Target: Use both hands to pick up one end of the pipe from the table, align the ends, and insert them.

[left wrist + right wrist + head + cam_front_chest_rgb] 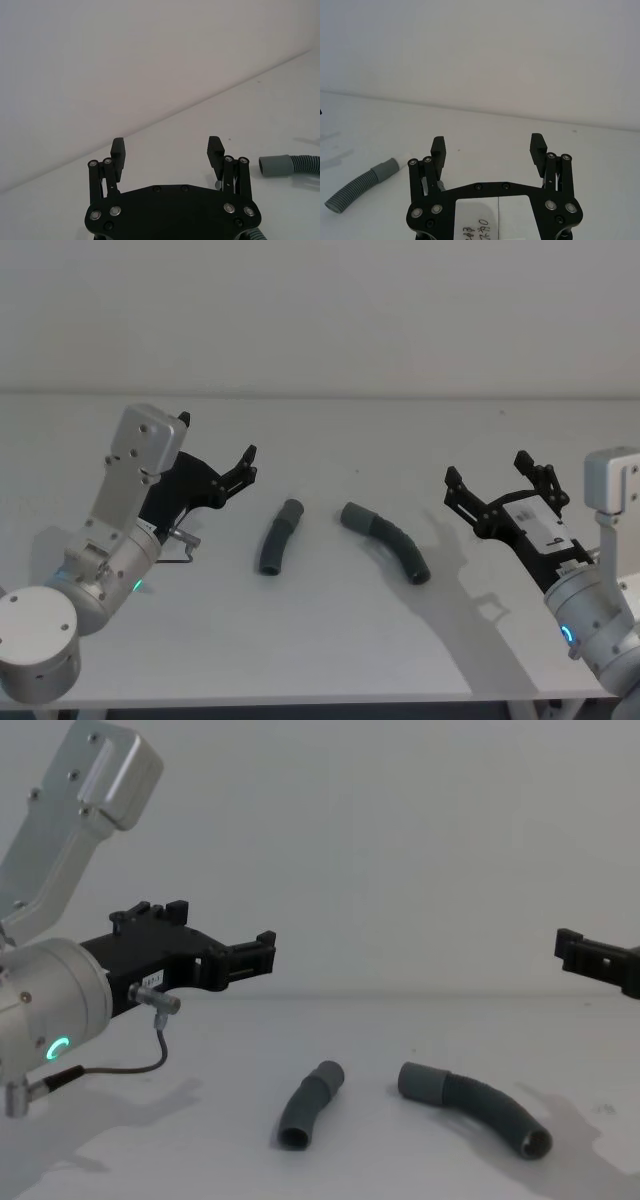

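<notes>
Two dark grey corrugated pieces of the pipe lie on the white table [330, 640], a small gap between them. The short piece [278, 537] [308, 1105] is on the left and the longer curved piece [385, 540] [478, 1108] on the right, with its smooth cuff end [352, 513] towards the short one. My left gripper [216, 437] [222, 928] hovers open left of the short piece, holding nothing. On the far side of the longer piece my right gripper [487, 467] [580, 952] also hangs open and empty. Each wrist view shows spread fingers, left [167, 147] and right [488, 147], with a cuffed hose piece [290, 165] [362, 185] off to the side.
A thin cable [150, 1050] loops under my left wrist, which glows green [58, 1046]. A plain white wall stands behind the table's far edge [320, 395]. Bare table surface lies in front of the hoses.
</notes>
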